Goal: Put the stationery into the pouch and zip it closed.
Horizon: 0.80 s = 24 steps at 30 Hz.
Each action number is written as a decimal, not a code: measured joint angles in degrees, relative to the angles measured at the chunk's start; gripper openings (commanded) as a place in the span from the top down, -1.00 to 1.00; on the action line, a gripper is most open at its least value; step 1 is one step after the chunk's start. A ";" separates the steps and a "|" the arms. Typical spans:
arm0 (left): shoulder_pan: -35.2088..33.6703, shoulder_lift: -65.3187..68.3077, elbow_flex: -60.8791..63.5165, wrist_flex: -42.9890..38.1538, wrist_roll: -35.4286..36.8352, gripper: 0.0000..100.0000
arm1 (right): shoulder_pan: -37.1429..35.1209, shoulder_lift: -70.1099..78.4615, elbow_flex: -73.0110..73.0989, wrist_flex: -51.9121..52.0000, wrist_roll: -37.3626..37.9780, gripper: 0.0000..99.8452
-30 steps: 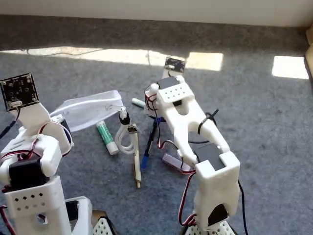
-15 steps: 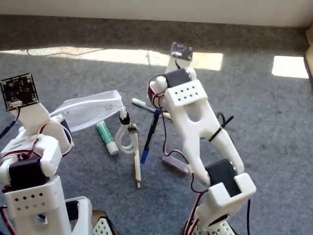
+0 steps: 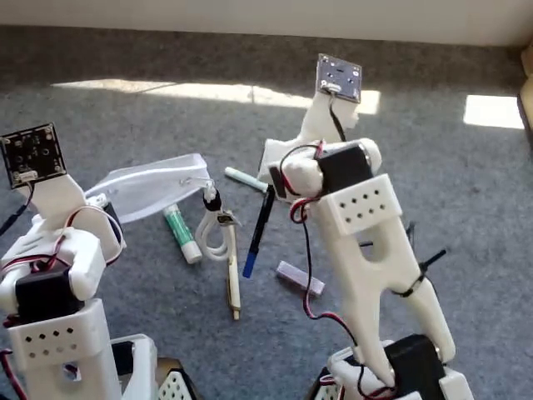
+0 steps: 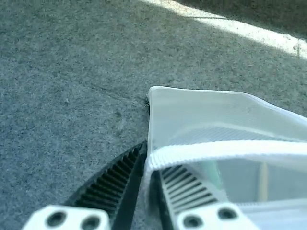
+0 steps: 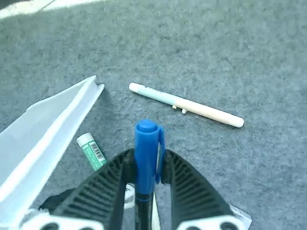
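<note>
The translucent white pouch (image 3: 154,187) is held up over the grey carpet, its mouth facing the stationery. My left gripper (image 3: 100,202) is shut on the pouch's near corner; in the left wrist view the toothed fingers (image 4: 120,175) pinch the pouch rim (image 4: 201,151). Over the middle, my right gripper (image 3: 271,190) is shut on the capped end of a blue pen (image 3: 256,232), which hangs slanted toward the carpet. The right wrist view shows the blue pen (image 5: 146,148) between the jaws. A pale marker (image 5: 184,104), seen in the high view as the marker (image 3: 246,177), lies just beyond.
A green glue stick (image 3: 181,235) lies beside the pouch mouth. Next to it is a cream-shafted item with white loops (image 3: 223,250). A small pale eraser (image 3: 300,279) rests by the right arm's base. Open carpet with sun patches stretches behind and to the right.
My right arm has risen and straightened, lifting the blue pen off the carpet by its upper end. The left arm and the pouch have stayed put.
</note>
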 measured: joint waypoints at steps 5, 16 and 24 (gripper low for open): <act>1.23 0.00 0.00 0.00 1.85 0.99 | 0.00 -9.05 3.16 0.00 1.76 0.97; 4.40 1.41 -4.92 2.46 2.46 0.99 | 0.00 -22.68 4.40 -0.44 2.29 0.97; 9.67 1.49 -7.74 4.40 2.46 0.99 | 0.00 -27.16 4.40 -4.57 2.29 0.97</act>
